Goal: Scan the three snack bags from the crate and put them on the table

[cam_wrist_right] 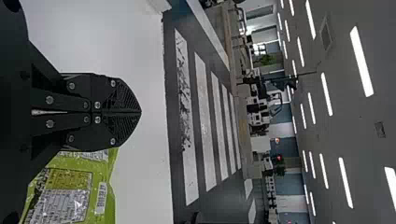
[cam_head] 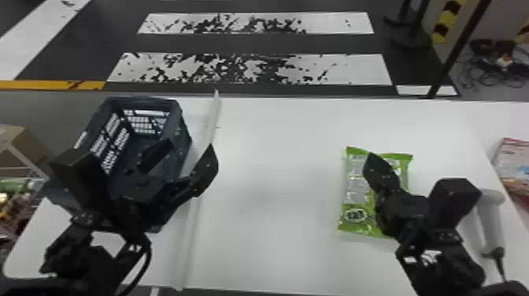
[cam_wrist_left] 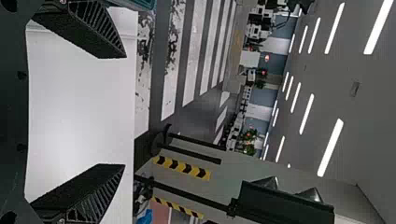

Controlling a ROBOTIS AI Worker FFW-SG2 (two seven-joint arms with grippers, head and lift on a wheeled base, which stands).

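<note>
Fingers of my right gripper (cam_head: 370,159) were clenched tip to tip over the right part of the green snack bag (cam_head: 353,189); the right wrist view gave the seam of that right gripper (cam_wrist_right: 140,112) and its fine ribbing. My left gripper (cam_head: 188,155) was well to the bag's left, fingers spread with a gap between them, and the left wrist view showed their slanted, ribbed inner faces. The bag, glossy, crinkled and roughly rectangular, lay on the smooth white table (cam_head: 271,189). To its right was the scanner (cam_head: 490,216), pale, smooth plastic with a black cable. Well to the bag's left stood the crate (cam_head: 179,130), dark plastic, its latticed walls plain in the head view, and between bag and crate ran a thin pale strip (cam_head: 214,114). Beyond the bag, past the table, spread scuffed white floor stripes (cam_head: 354,71); the left wrist view reached long ceiling lights (cam_wrist_left: 330,147).
</note>
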